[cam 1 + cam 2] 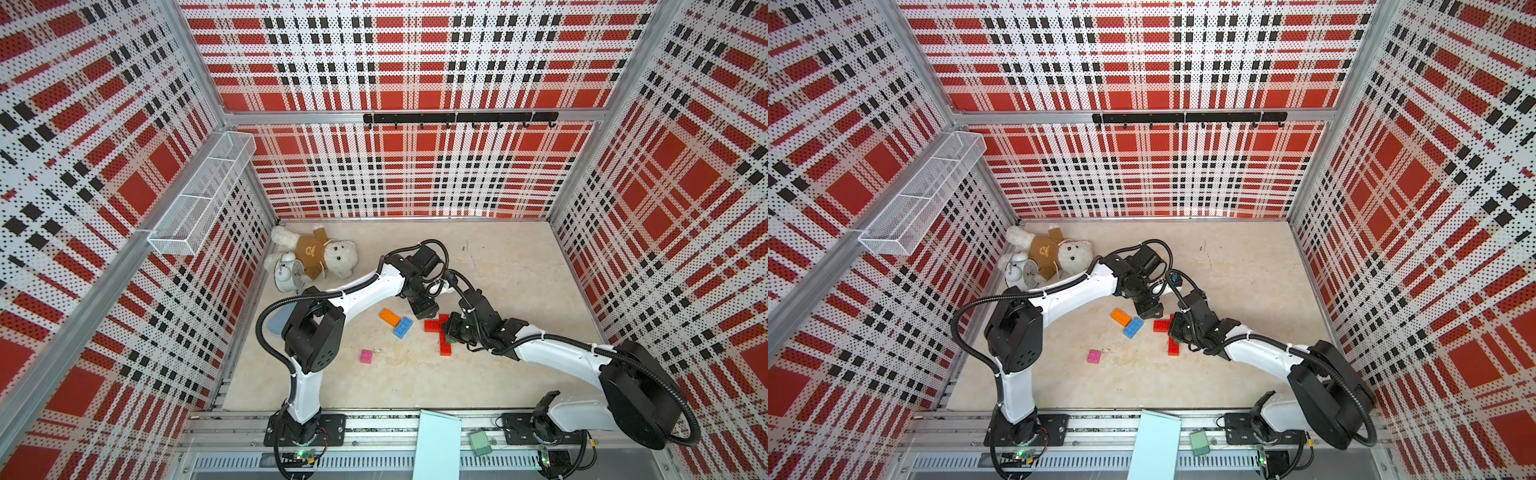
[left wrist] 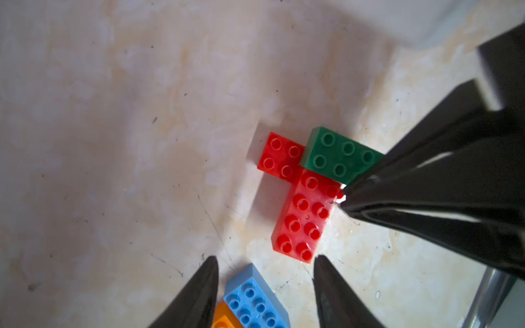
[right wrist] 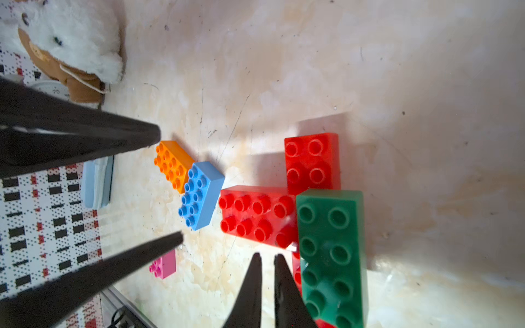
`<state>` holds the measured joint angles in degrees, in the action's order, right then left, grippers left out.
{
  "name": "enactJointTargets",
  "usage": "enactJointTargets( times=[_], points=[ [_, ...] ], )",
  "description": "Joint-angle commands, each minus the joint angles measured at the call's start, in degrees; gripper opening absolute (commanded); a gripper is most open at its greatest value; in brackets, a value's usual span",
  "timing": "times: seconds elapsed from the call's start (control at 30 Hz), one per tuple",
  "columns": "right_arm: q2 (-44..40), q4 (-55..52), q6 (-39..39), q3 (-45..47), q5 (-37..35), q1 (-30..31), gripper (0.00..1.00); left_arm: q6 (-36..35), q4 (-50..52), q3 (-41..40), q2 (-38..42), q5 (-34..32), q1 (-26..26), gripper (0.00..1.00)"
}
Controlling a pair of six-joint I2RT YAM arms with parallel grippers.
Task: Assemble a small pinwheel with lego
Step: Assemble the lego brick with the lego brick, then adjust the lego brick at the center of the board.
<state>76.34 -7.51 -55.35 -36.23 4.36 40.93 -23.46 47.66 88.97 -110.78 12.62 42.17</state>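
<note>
The pinwheel stands as a part-built cluster. Red bricks [image 3: 255, 215] form an angle, with a green brick [image 3: 332, 250] pressed on top where they meet; the same red bricks [image 1: 432, 325] show in both top views. An orange brick [image 1: 389, 316] and a blue brick [image 1: 403, 327] lie touching just left of the cluster. The pink square [image 1: 366, 356] lies alone nearer the front. My left gripper [image 2: 265, 264] hangs open over the end of the blue brick [image 2: 255, 301], holding nothing. My right gripper [image 3: 268, 257] sits beside the green brick, its jaws a narrow slit apart and empty.
A teddy bear [image 1: 328, 255] and a white alarm clock [image 1: 289, 276] lie at the back left corner. A blue-grey pad [image 1: 276, 322] rests by the left wall under the left arm. A wire basket [image 1: 203, 195] hangs on the left wall, a hook rail [image 1: 461, 117] on the back wall.
</note>
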Motion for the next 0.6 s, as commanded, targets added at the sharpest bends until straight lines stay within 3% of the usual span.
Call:
enactJointTargets(
  times=[0.0, 0.13, 0.2, 0.4, 0.5, 0.57],
  points=[
    [-2.7, -2.9, 1.7, -1.5, 1.3, 0.6, 0.20, 13.5, -6.5, -3.2, 5.9, -6.1, -3.3, 0.58],
    [-3.2, -7.2, 1.8, -3.1, -0.4, 3.6, 0.32, 25.3, -9.6, -10.1, 15.5, -12.3, -5.5, 0.73],
    [-2.7, -7.9, 1.6, -3.7, -0.7, 5.3, 0.38, 28.8, -11.4, -15.0, 21.7, -13.6, -6.3, 0.99],
    [2.5, -6.8, 0.1, -6.0, -1.1, 9.8, 0.59, 37.1, -10.5, -25.6, 40.0, -22.7, -9.3, 0.99],
    [6.4, -5.6, -0.7, -7.5, -0.9, 11.3, 0.67, 43.3, -10.0, -28.9, 47.3, -19.0, -13.8, 0.99],
    [9.4, -5.6, -0.7, -8.9, -1.0, 12.0, 0.71, 46.4, -11.1, -31.4, 50.7, -10.0, -19.7, 0.99]
  ],
)
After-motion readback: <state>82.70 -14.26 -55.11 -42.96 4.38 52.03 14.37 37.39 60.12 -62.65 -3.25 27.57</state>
